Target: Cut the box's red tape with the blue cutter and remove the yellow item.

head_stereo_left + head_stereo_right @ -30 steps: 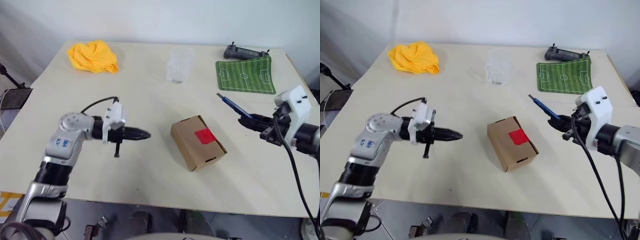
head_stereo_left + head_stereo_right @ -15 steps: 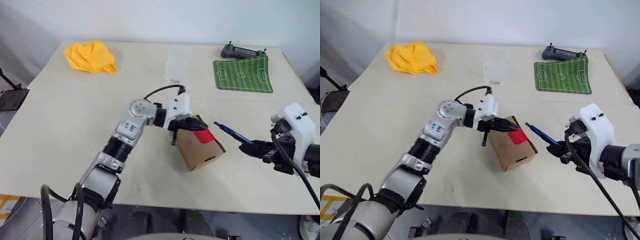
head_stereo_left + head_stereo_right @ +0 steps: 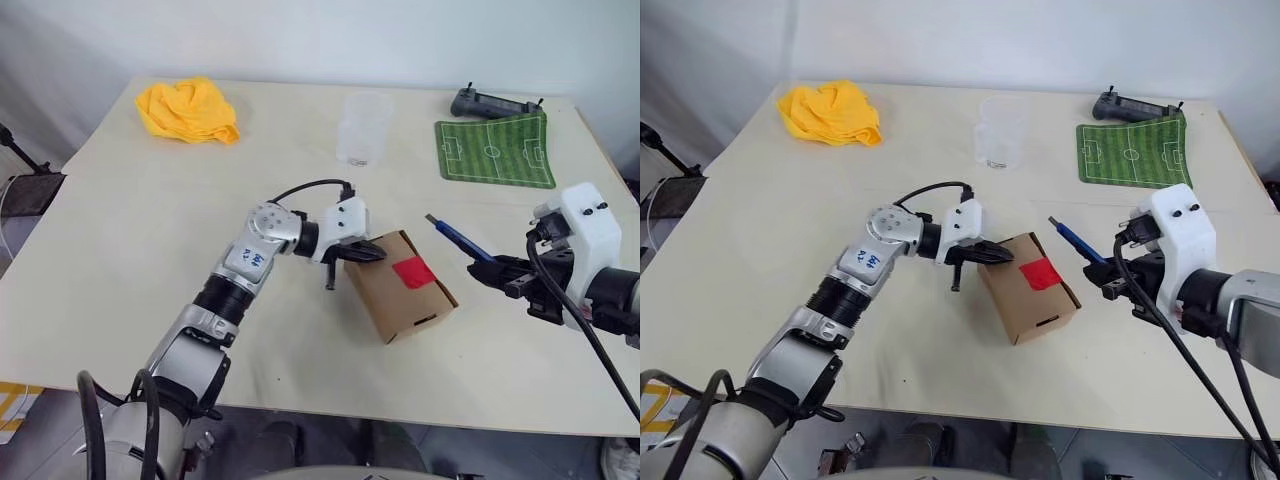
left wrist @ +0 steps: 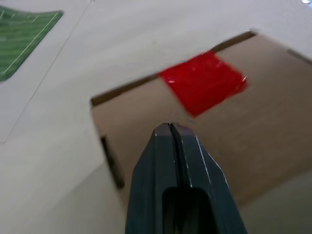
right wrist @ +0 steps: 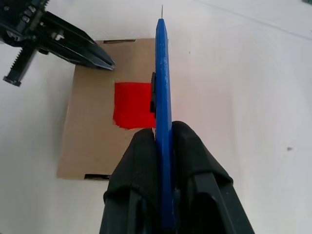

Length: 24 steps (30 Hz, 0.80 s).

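Note:
The brown box [image 3: 400,290] lies mid-table with the red tape [image 3: 412,271] on its top face. My left gripper [image 3: 374,255] is shut and empty. Its tip sits over the box's top at the left corner, a short way from the tape [image 4: 202,82]; contact cannot be told. My right gripper [image 3: 503,273], to the right of the box, is shut on the blue cutter [image 3: 455,236]. The cutter [image 5: 162,83] points out over the box, its tip raised above the table. The yellow item is hidden.
A crumpled yellow cloth [image 3: 187,108] lies at the far left corner. At the back stand a clear plastic cup [image 3: 364,128], a green football-pitch mat [image 3: 495,150] and a black controller [image 3: 495,102]. Bare tabletop [image 3: 130,260] surrounds the box.
My left gripper, still shut, has swung right from the bare table to the box's left corner. The right gripper has drawn slightly closer to the box with the cutter.

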Each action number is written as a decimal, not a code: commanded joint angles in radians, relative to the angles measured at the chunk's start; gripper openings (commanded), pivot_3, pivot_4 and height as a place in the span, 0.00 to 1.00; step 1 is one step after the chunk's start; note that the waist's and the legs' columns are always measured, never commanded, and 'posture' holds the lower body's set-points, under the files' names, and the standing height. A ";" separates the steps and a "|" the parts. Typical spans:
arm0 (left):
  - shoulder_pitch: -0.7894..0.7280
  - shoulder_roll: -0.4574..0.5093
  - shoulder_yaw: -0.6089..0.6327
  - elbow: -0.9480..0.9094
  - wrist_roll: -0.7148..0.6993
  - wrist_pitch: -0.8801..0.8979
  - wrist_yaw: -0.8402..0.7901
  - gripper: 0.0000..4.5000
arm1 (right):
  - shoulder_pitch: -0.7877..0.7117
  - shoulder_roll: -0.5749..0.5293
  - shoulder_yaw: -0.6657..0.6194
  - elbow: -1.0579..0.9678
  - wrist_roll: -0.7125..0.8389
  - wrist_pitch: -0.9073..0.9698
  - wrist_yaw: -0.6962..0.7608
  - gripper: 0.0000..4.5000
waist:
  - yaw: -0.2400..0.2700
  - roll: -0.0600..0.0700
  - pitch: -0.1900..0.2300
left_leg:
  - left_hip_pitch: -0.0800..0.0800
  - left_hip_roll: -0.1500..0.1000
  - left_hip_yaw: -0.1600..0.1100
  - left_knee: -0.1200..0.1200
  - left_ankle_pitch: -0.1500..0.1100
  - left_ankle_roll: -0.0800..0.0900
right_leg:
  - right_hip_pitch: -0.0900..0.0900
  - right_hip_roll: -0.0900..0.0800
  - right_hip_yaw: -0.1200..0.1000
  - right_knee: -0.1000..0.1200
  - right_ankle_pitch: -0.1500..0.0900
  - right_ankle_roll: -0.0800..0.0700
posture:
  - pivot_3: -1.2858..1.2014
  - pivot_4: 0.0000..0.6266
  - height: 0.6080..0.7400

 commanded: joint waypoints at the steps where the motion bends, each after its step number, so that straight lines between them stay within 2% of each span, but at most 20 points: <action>1: 0.016 -0.001 0.001 -0.072 -0.016 0.041 -0.017 0.00 | -0.017 -0.031 0.003 0.004 0.015 0.000 0.037 0.04 | 0.007 0.000 0.000 | 0.000 0.000 0.000 0.000 0.000 0.000 | 0.000 0.000 0.000 0.000 0.000 0.000 | 0.52 0.24 1.00; 5: 0.061 0.030 0.005 -0.152 -0.030 0.122 -0.030 0.00 | -0.021 -0.030 0.034 0.009 0.015 -0.010 0.059 0.04 | 0.005 0.000 0.000 | 0.000 0.000 -0.001 0.000 0.000 0.000 | 0.001 0.000 0.001 -0.001 0.000 0.000 | 0.52 0.24 1.00; 12: 0.074 0.020 -0.003 -0.184 -0.025 0.163 -0.005 0.00 | -0.098 -0.025 0.167 0.049 0.015 -0.004 0.050 0.04 | 0.006 0.000 0.000 | 0.000 0.000 -0.001 0.001 0.000 0.000 | 0.001 0.000 0.001 -0.001 0.000 0.000 | 0.52 0.24 1.00; 24: 0.108 0.016 -0.015 -0.234 -0.026 0.206 0.013 0.00 | -0.339 0.057 0.403 0.115 0.015 0.061 -0.037 0.04 | 0.006 0.000 0.000 | 0.000 0.000 -0.002 0.001 0.000 0.000 | 0.001 0.000 0.000 -0.001 0.000 -0.001 | 0.52 0.24 1.00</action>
